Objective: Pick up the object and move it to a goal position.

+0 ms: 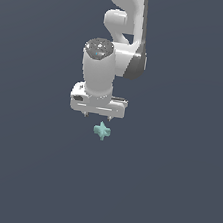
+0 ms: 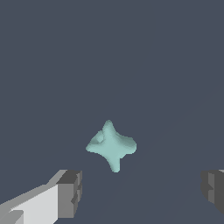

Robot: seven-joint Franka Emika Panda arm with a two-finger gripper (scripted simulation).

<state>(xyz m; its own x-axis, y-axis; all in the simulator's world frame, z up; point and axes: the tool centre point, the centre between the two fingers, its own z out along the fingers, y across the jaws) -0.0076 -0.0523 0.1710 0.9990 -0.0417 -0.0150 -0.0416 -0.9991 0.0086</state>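
**Spread fingers, nothing held, above the teal object**

The gripper (image 1: 97, 116) hangs at the centre of the exterior view, its fingers (image 2: 70, 192) spread wide and empty. The pale teal object (image 1: 102, 131) lies on the dark bench (image 1: 172, 193) just below them, slightly toward the exterior view's right, untouched.

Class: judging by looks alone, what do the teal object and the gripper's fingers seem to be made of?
Object: looks like matte plastic or clay; soft shading, no glints, rounded lumpy surface. Fingers: white bodies with dark grey pads, perhaps rubber over plastic; flat shading. Being renders, neither is certain.
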